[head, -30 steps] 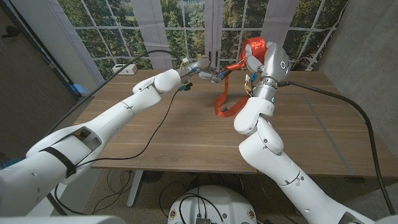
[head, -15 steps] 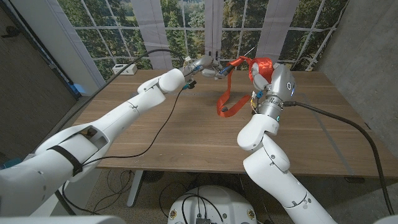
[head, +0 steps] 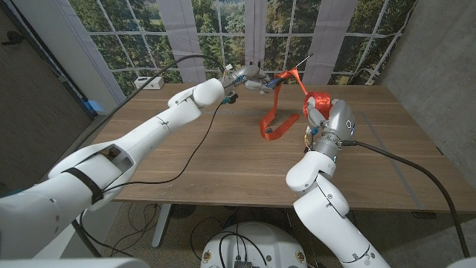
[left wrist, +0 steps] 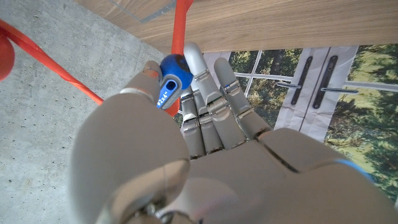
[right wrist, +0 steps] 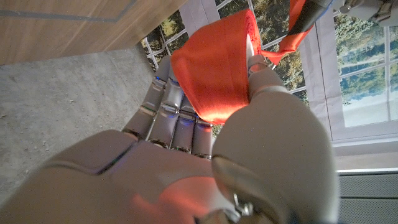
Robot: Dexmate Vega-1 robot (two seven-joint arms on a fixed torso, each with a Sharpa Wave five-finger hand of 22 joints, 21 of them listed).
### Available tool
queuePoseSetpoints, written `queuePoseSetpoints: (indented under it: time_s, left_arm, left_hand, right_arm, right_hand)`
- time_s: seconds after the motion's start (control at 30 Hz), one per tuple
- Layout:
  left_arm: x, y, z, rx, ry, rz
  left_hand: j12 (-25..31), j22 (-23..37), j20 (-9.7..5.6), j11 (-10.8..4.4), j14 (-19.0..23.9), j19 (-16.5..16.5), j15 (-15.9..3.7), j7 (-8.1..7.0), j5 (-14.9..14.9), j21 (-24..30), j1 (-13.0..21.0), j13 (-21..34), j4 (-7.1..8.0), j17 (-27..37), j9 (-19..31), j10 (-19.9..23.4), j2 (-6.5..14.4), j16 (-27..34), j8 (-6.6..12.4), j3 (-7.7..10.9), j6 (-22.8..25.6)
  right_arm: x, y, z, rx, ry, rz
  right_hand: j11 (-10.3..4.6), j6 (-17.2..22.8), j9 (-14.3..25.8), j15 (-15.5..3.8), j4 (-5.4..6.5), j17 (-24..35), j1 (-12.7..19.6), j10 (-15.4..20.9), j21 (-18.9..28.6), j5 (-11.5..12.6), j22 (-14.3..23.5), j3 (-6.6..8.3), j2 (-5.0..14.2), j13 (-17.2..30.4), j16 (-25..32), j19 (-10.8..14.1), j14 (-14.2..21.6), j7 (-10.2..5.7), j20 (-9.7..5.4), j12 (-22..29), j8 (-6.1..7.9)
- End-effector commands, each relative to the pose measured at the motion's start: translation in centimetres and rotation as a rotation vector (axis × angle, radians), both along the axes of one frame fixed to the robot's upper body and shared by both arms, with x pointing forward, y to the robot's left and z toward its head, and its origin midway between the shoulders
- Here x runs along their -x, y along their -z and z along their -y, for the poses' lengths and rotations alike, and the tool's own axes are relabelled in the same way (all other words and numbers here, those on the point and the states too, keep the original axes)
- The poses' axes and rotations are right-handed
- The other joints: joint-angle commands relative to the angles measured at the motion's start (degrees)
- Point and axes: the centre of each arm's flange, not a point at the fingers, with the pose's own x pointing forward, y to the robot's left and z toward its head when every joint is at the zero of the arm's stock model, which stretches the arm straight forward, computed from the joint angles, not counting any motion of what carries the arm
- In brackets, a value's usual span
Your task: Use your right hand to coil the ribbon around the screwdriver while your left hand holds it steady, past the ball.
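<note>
The wooden table (head: pixel 223 160) bears an orange ribbon's (head: pixel 272 128) looped end.

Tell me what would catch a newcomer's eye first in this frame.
The bright orange ribbon: it runs taut from the screwdriver, which the left hand holds raised over the table's far edge, across to a bunch gripped by the right hand, while a loop of it trails down onto the wooden table. Next comes the screwdriver's blue handle, seen in the left wrist view between that hand's fingers.
</note>
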Motion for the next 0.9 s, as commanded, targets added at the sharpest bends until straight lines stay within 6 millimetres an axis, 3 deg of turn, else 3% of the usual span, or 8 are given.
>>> queuePoseSetpoints:
  time_s: [0.03,0.33,0.57,0.9]
  left_arm:
    - [0.1,-0.4,0.4,-0.026,-0.002,-0.005]
    - [0.0,-0.6,1.0,-0.038,0.009,-0.005]
    - [0.1,-0.8,1.0,-0.053,0.007,-0.002]
    - [0.5,-0.8,1.0,-0.102,0.013,-0.018]
  left_hand:
    - [0.4,0.0,0.22,-9.69,2.0,0.3,-2.7,-4.05,0.3,0.2,5.7,5.3,-1.91,0.0,1.2,10.3,5.5,-0.3,-0.07,5.12,10.2]
    - [0.4,0.0,0.21,-9.59,2.1,0.3,-2.74,-4.14,0.3,0.2,5.7,5.4,-1.94,0.1,1.3,10.3,5.5,-0.2,-0.13,5.1,10.2]
    - [0.2,0.0,0.3,-9.72,2.1,0.1,-2.75,-4.21,0.3,0.2,5.7,5.3,-1.96,0.2,1.3,10.5,5.5,-0.2,-0.18,5.1,10.3]
    - [0.2,0.0,0.28,-9.55,2.1,0.2,-2.73,-4.16,0.3,0.2,5.7,5.5,-1.91,-0.1,1.3,10.3,5.5,-0.4,-0.27,5.06,10.4]
  right_arm:
    - [-1.2,3.4,1.5,-0.077,0.058,-0.117]
    - [-0.5,5.4,3.1,-0.132,0.133,-0.175]
    - [-1.2,6.5,3.3,-0.144,0.137,-0.221]
    - [-2.4,5.0,3.0,-0.098,0.126,-0.154]
  right_hand:
    - [-2.63,13.8,7.2,-6.36,-1.28,-0.2,4.0,7.7,0.5,0.3,0.2,6.06,3.33,6.2,-0.2,0.0,4.4,-1.43,0.13,6.5,6.35]
    - [-2.49,13.7,7.2,-6.38,-1.24,-0.5,4.0,7.8,0.7,0.1,0.2,6.08,3.33,6.2,-0.2,-0.1,4.5,-1.42,0.13,6.5,6.21]
    - [-2.52,13.8,7.2,-6.18,-1.26,-0.5,4.1,7.7,0.9,0.0,0.2,6.06,3.42,6.3,0.0,-0.1,4.3,-1.39,0.14,6.4,6.15]
    - [-2.45,13.6,7.3,-6.5,-1.04,-0.3,4.0,7.2,1.2,-0.2,0.2,5.93,3.69,6.4,0.3,-0.1,3.9,-1.38,0.1,6.0,5.99]
